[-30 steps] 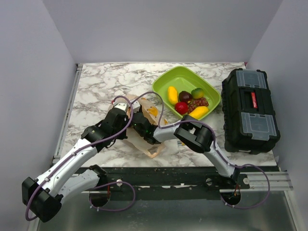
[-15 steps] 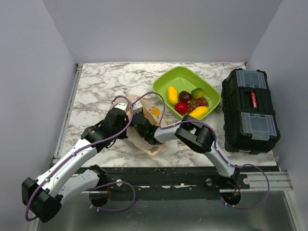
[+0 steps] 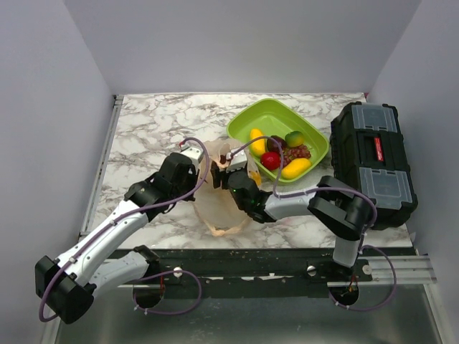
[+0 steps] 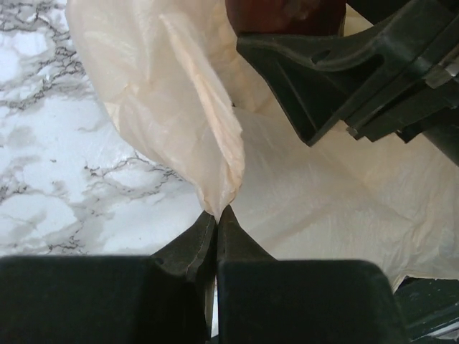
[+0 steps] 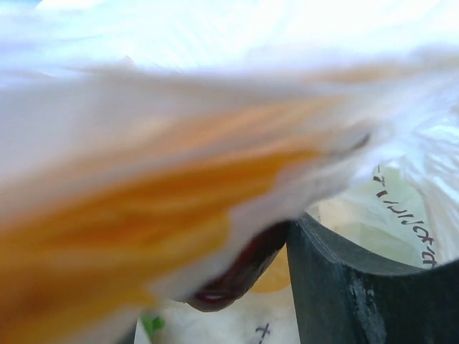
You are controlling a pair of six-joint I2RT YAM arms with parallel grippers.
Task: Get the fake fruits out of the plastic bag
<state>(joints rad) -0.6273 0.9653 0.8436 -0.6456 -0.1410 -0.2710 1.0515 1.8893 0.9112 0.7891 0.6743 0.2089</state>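
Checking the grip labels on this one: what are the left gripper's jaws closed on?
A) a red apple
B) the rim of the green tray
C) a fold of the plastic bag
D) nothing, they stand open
C: in the left wrist view the left gripper has its jaws pressed together on a pinched fold of the plastic bag.

Top view looks bright and even to me. The light is diffuse and comes from above, with only soft shadows on the marble table [image 3: 143, 129] around the plastic bag [image 3: 219, 211]. I see no glare, and the focus is sharp. On the left wrist view the bag is well lit and crisp. The left gripper [image 4: 216, 213] below it is dark and underexposed. The right wrist view is poor: the bag is against the lens, smeared, and blown out white on top. The dark red fruit [image 5: 237, 276] under it is soft, and the black print [image 5: 401, 215] right of it is just readable.
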